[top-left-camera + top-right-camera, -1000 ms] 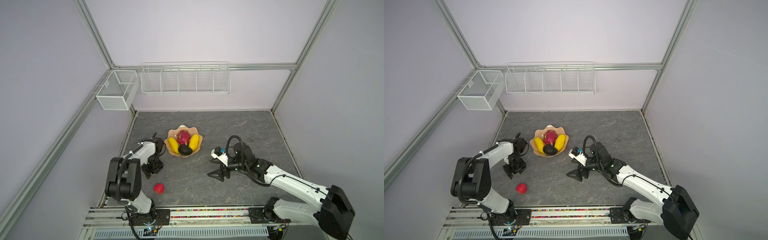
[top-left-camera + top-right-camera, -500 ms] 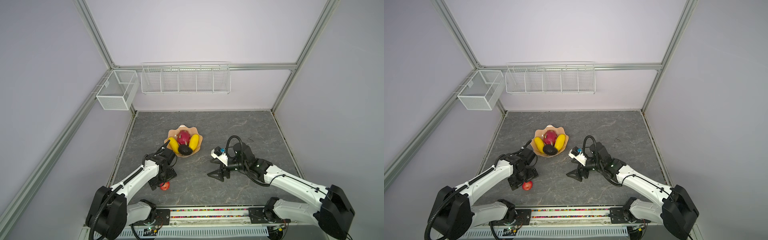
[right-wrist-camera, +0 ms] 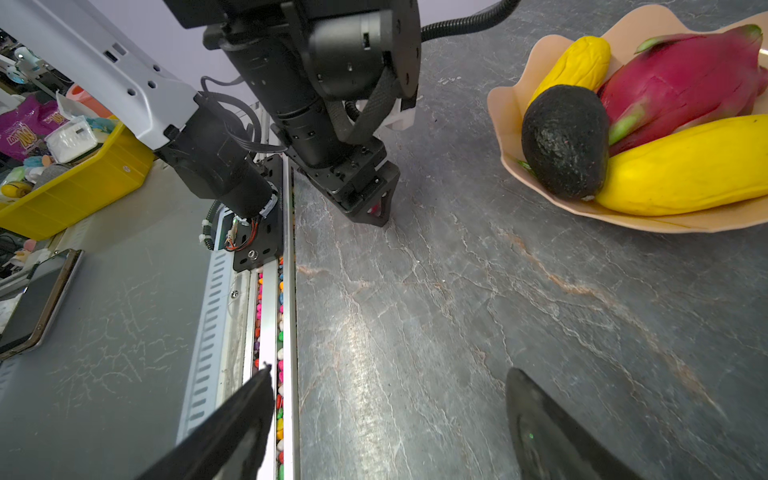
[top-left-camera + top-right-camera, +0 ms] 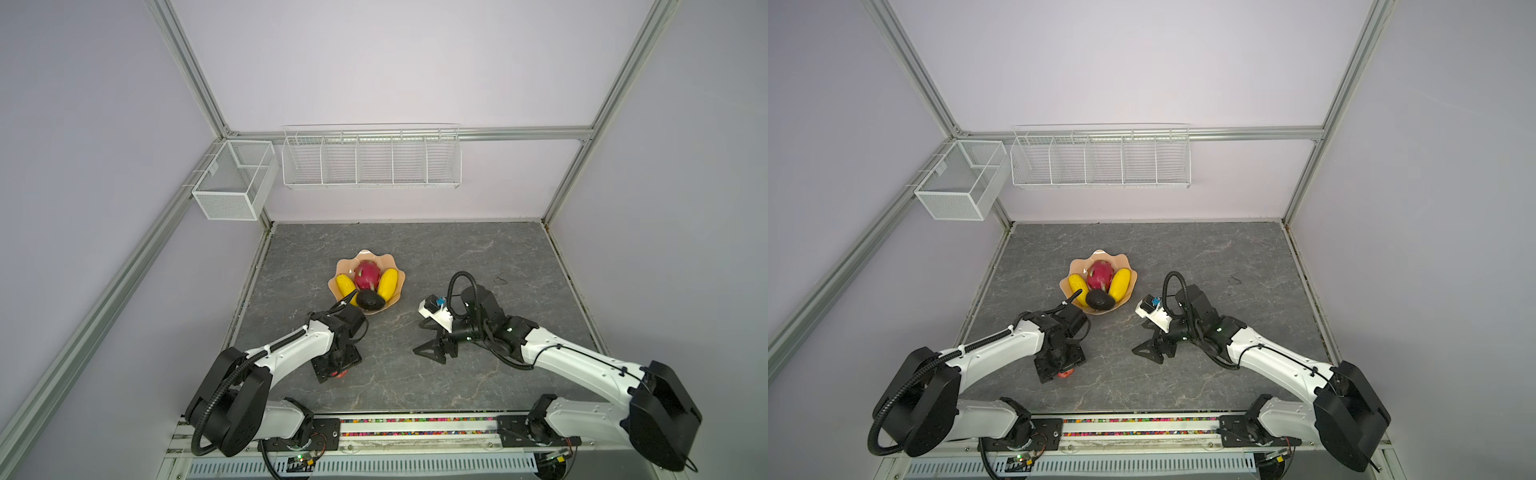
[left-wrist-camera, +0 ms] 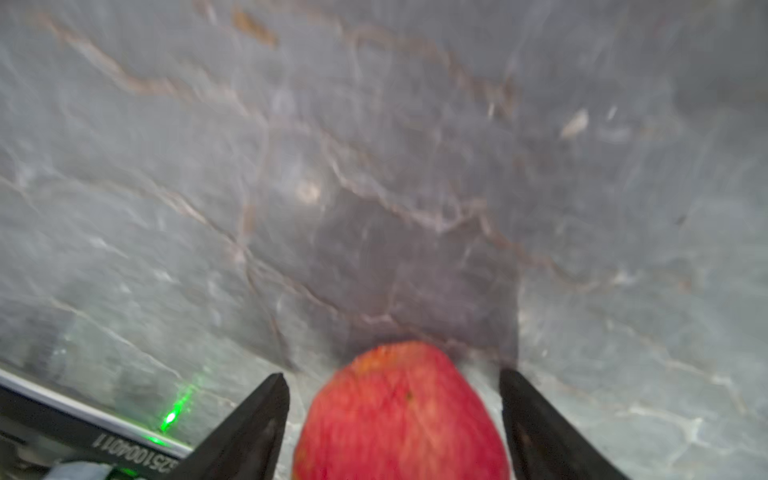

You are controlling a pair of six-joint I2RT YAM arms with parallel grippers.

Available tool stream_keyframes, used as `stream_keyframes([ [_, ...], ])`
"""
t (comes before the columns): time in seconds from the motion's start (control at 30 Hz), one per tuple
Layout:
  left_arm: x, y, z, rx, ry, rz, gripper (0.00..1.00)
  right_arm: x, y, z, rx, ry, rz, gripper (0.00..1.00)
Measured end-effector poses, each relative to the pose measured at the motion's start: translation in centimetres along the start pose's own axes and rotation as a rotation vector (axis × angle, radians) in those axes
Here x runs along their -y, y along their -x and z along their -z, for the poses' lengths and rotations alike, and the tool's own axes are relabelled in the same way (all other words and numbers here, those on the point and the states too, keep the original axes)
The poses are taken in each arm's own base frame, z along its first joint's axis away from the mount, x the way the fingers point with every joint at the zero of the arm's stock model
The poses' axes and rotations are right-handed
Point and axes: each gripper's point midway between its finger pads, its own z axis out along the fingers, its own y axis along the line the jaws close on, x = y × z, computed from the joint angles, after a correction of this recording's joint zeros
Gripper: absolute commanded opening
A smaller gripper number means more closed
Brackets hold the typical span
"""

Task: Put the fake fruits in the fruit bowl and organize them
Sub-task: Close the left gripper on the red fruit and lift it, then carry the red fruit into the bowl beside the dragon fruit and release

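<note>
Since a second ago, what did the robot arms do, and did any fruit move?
The left gripper swung from beside the fruit bowl toward the table's near edge and came down over the red fruit, one finger on either side; no grip shows yet. The red fruit itself has shifted a little to the right. The right gripper stayed open and still, and the four fruits in the bowl did not shift.

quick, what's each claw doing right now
left claw: open, straddling the red fruit, not gripping it.
right claw: open, empty, above the table.
</note>
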Motion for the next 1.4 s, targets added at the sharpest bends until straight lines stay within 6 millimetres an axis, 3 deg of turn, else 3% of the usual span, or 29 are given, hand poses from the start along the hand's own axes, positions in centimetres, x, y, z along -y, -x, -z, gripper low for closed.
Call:
stream_keyframes([
  [0.1, 1.1, -0.9, -0.1, -0.009, -0.04, -0.016, 0.64, 0.2, -0.3, -0.3, -0.012, 0.001, -0.009, 0.88],
  [0.27, 3.3, -0.6, 0.0, -0.015, -0.083, -0.016, 0.36, 0.3, -0.6, -0.4, -0.019, 0.0, -0.015, 0.88],
  [0.37, 4.4, 0.3, 0.9, 0.02, -0.11, -0.015, 0.33, 0.9, -0.4, -0.2, -0.01, -0.016, -0.027, 0.88],
  [0.47, 6.4, 2.4, 4.2, 0.099, -0.162, -0.013, 0.33, 2.3, 0.3, 0.6, 0.028, -0.048, -0.067, 0.88],
  [0.6, 9.9, 6.5, 11.2, 0.24, -0.31, -0.015, 0.33, 4.3, 1.1, 1.7, 0.068, -0.105, -0.138, 0.88],
  [0.7, 11.2, 9.8, 15.6, 0.353, -0.395, -0.012, 0.3, 5.1, 2.5, 2.3, 0.096, -0.138, -0.172, 0.88],
  [0.83, 11.9, 15.4, 17.9, 0.436, -0.393, 0.025, 0.3, 6.3, 4.5, 3.2, 0.14, -0.186, -0.206, 0.88],
  [0.97, 13.2, 21.4, 16.9, 0.485, -0.303, 0.025, 0.3, 7.1, 5.2, 3.8, 0.15, -0.227, -0.228, 0.88],
  [1.07, 13.9, 24.0, 14.6, 0.478, -0.242, 0.01, 0.3, 7.4, 4.9, 3.9, 0.137, -0.245, -0.24, 0.88],
  [1.3, 13.8, 26.6, 8.4, 0.402, -0.165, 0.003, 0.33, 7.5, 4.0, 4.8, 0.105, -0.293, -0.27, 0.88],
  [1.4, 14.4, 27.4, 7.3, 0.39, -0.163, -0.004, 0.38, 7.5, 3.8, 5.2, 0.099, -0.306, -0.274, 0.88],
])
